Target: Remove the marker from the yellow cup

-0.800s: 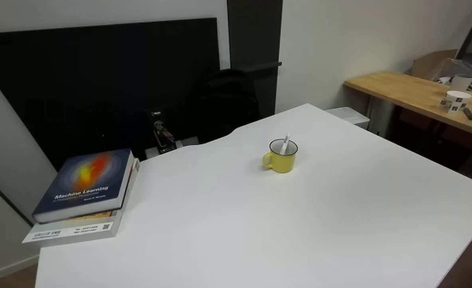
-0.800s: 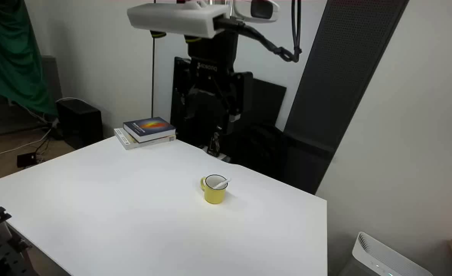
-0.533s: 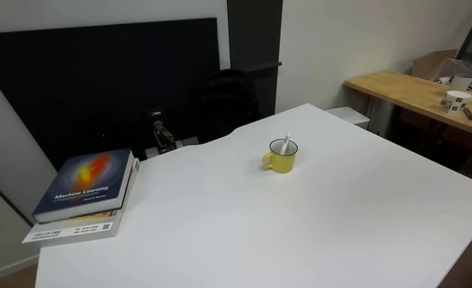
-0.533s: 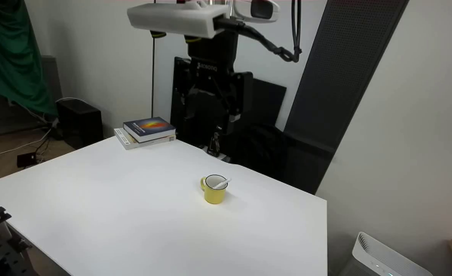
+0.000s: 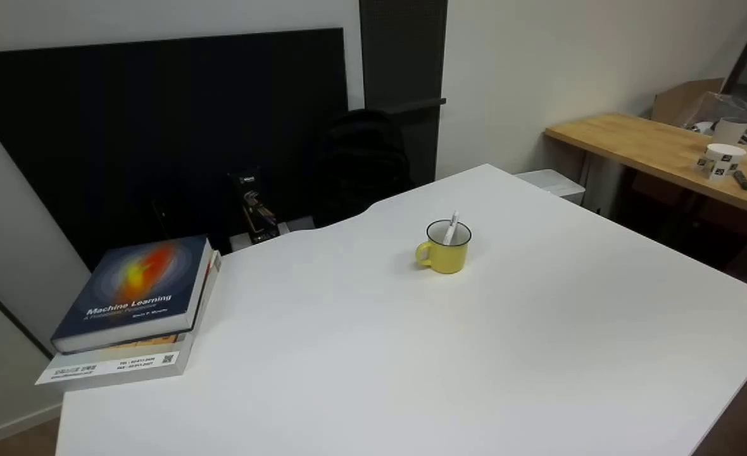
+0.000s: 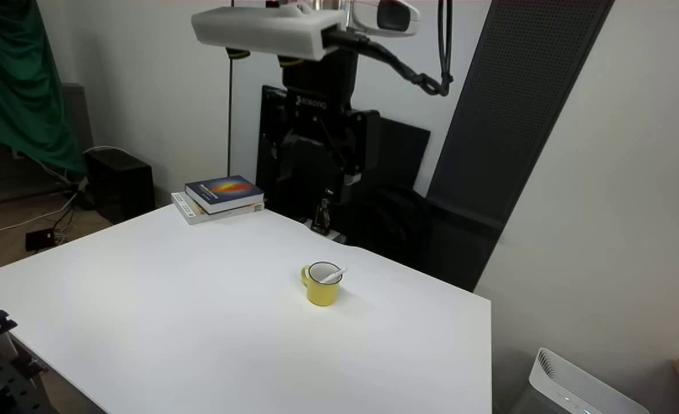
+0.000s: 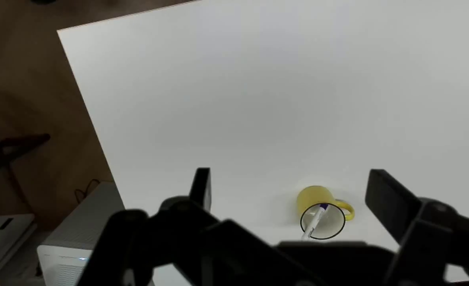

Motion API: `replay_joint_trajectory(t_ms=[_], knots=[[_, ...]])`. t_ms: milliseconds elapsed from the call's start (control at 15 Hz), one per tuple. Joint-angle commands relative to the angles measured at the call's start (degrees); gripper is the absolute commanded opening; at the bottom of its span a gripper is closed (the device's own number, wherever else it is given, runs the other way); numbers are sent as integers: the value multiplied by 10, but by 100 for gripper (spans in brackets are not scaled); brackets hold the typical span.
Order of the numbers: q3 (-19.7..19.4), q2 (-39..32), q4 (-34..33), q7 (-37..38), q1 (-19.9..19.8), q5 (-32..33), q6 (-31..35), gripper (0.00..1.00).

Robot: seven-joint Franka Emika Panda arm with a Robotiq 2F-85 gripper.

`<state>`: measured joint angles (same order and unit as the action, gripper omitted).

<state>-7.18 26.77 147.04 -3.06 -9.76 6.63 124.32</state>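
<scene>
The yellow cup point(image 5: 447, 258) stands upright on the white table in both exterior views point(image 6: 322, 294). It also shows in the wrist view point(image 7: 311, 196), its handle to the right. The white marker point(image 5: 451, 229) leans inside the cup, its upper end sticking out past the rim. It shows the same way in the other pictures point(image 6: 334, 275). In the wrist view the marker's point(image 7: 316, 219) dark purple-blue end lies down in the cup. My gripper point(image 6: 317, 176) is open and empty, pointing down, high above the table. In the wrist view the cup lies between the wide-apart fingers point(image 7: 290, 189).
Two stacked books point(image 5: 134, 297) lie at the table's edge, also seen in an exterior view point(image 6: 224, 194). A white box-shaped appliance point(image 6: 584, 382) stands on the floor beyond the table edge. A wooden table point(image 5: 633, 142) with cups stands farther off. A dark backpack point(image 5: 364, 158) is behind the table.
My gripper has moved down very slightly. The cup, the marker and the books have not moved.
</scene>
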Motion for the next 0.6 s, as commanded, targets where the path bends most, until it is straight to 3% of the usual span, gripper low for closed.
replay_joint_trajectory(t_ms=[0,333,533], knots=[[-24,-57,-11,-40,10,-19,4,100],[-51,-213,-62,-76,7,-70,8,100],[-56,-319,-119,-107,2,-133,1,100]])
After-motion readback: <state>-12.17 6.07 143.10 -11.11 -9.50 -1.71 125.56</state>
